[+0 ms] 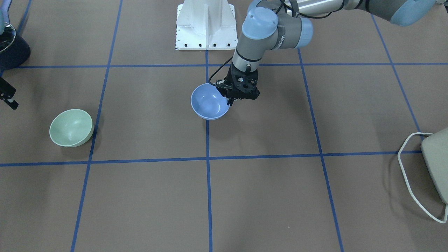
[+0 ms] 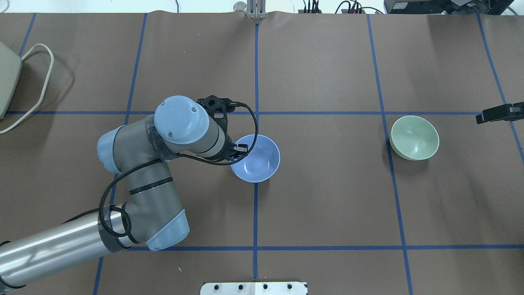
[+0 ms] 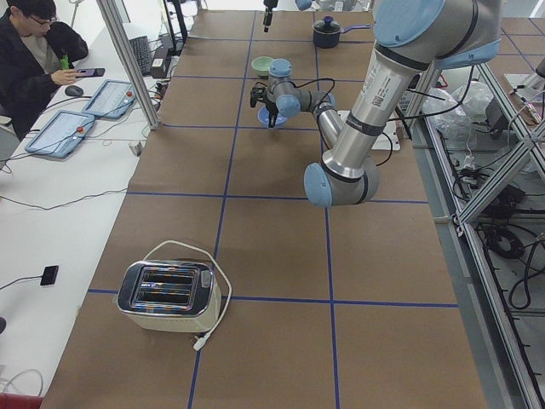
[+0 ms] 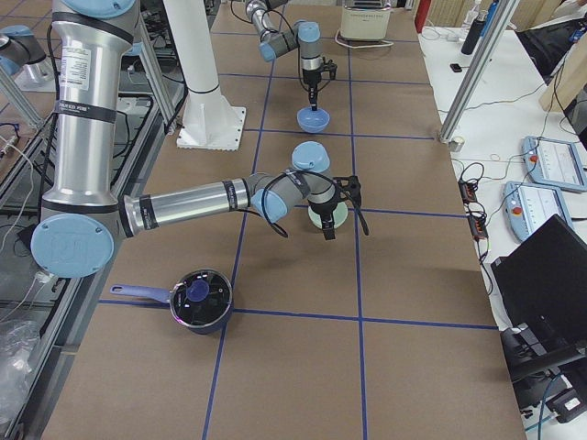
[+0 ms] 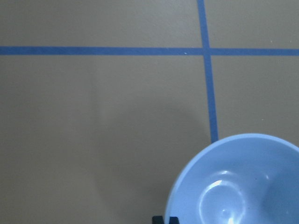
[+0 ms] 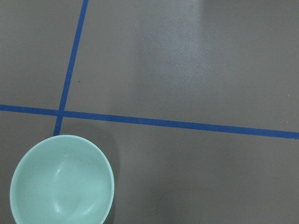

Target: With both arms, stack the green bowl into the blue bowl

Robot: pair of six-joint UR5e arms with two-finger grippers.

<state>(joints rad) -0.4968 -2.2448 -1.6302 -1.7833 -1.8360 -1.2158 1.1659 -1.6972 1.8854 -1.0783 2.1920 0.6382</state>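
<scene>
Seen from overhead: blue bowl (image 2: 256, 159) near the middle of the table (image 2: 327, 196), held in the air above a blue tape line (image 2: 255, 213), with left gripper (image 2: 240, 149) at its 9 o'clock rim — fingers pinched onto that rim, one inside, one outside. Green bowl (image 2: 414, 137) well apart at 3 o'clock from the blue one, upright, touched by nothing. Right gripper (image 2: 481, 118) near it at 2 o'clock, clear of the rim — spread or closed, cannot tell.

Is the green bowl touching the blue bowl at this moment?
Apart. The overhead view shows the green bowl and the blue bowl separate, with a wide stretch of bare table between them.
</scene>
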